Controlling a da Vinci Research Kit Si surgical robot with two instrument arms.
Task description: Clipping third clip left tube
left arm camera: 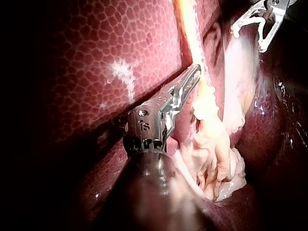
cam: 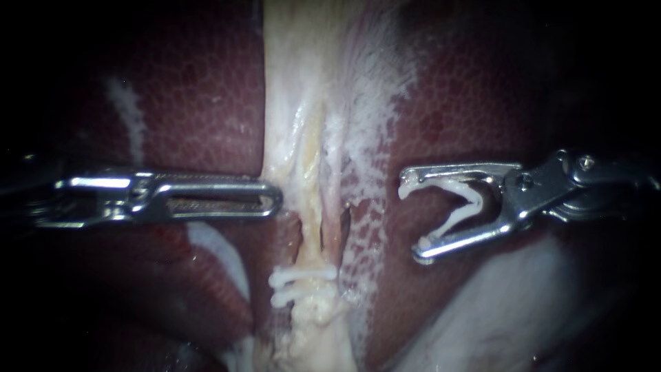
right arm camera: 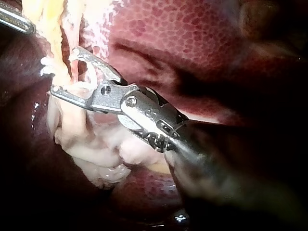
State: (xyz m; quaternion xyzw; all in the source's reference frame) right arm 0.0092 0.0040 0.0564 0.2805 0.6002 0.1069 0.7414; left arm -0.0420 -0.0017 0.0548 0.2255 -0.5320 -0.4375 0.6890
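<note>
Noting left instrument (cam: 272, 200) with its long slotted jaws lying together and, gripped between them at the tip, the edge of the pale tissue band that runs down across the liver (cam: 206, 89). Left tube (cam: 313, 220), a yellowish strand in that band, passes just beyond that tip. Two clips (cam: 303, 275) sit across it lower down, one just under the other. Right instrument (cam: 412, 219) hangs over the liver on the far side, apart from the tube, jaws spread wide and holding a white clip (cam: 477, 198), one leg along each jaw, its open mouth facing the tube.
</note>
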